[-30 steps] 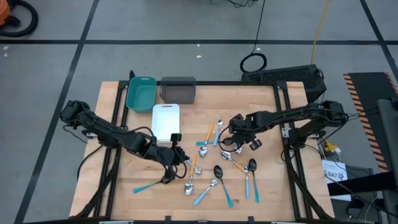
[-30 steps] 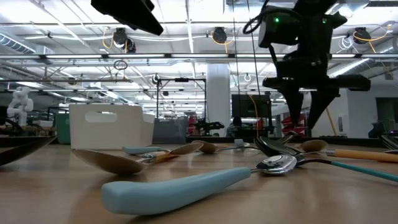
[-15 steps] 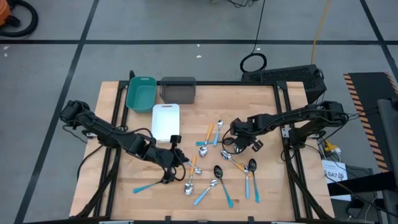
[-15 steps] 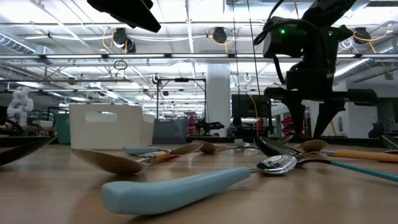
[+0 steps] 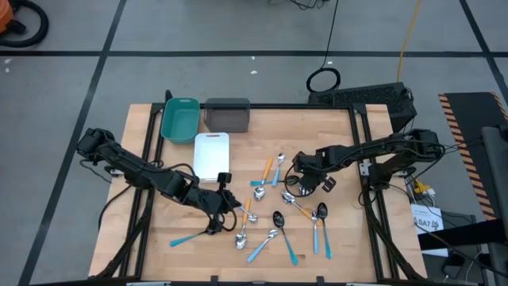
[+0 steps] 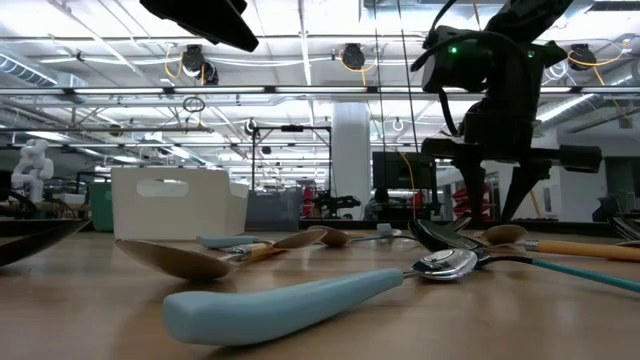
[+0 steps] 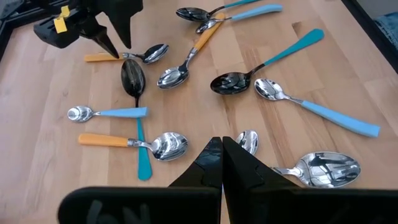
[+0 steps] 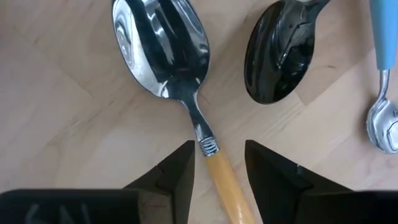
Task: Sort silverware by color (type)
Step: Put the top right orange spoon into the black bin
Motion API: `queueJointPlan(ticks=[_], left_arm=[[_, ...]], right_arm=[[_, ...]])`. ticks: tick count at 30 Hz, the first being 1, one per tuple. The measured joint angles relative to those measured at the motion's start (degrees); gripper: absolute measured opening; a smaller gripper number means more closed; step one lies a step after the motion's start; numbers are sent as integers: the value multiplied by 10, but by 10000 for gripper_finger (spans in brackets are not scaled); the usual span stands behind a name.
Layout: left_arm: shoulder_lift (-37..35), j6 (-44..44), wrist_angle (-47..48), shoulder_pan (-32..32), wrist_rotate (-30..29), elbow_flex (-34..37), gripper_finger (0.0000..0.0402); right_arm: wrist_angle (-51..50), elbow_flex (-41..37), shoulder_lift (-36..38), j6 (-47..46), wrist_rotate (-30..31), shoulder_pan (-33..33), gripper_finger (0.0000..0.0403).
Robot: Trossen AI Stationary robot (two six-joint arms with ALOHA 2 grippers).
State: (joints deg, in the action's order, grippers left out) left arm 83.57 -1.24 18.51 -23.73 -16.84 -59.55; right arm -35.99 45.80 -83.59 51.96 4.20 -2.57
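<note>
The right gripper [image 8: 217,163] hangs open, its fingers straddling the neck of an orange-handled spoon with a shiny silver bowl [image 8: 163,46], beside a black-bowled spoon [image 8: 278,56]. The left gripper [image 7: 222,160] hovers closed nearby. The remaining orange- and blue-handled spoons [image 5: 274,214] lie scattered and mixed; the teal plastic tray [image 5: 179,119], grey tray [image 5: 227,114] and white tray [image 5: 211,155] look empty, so sorting is unstarted.

Bright ceiling lamps [image 6: 350,55] light the scene evenly; spoon bowls [image 8: 159,46] glare, and the nearest blue handle [image 6: 280,305] is blurred.

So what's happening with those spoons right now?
Right gripper open, jaws straddling orange-handled spoon. Left gripper shut, empty, above the spoons. Black-bowled spoon lies close beside.
</note>
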Motion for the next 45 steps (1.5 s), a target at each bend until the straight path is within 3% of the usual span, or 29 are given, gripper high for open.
queueJointPlan(ticks=[15,27,45], left_arm=[[0,0,-5,0,0,0,1],[0,11,-6,0,0,0,1],[0,28,-6,0,0,0,1]], right_arm=[[12,2,-56,32,-1,-15,129],[2,1,-67,51,-16,-21,31],[-21,-2,-33,-13,-17,27,31]])
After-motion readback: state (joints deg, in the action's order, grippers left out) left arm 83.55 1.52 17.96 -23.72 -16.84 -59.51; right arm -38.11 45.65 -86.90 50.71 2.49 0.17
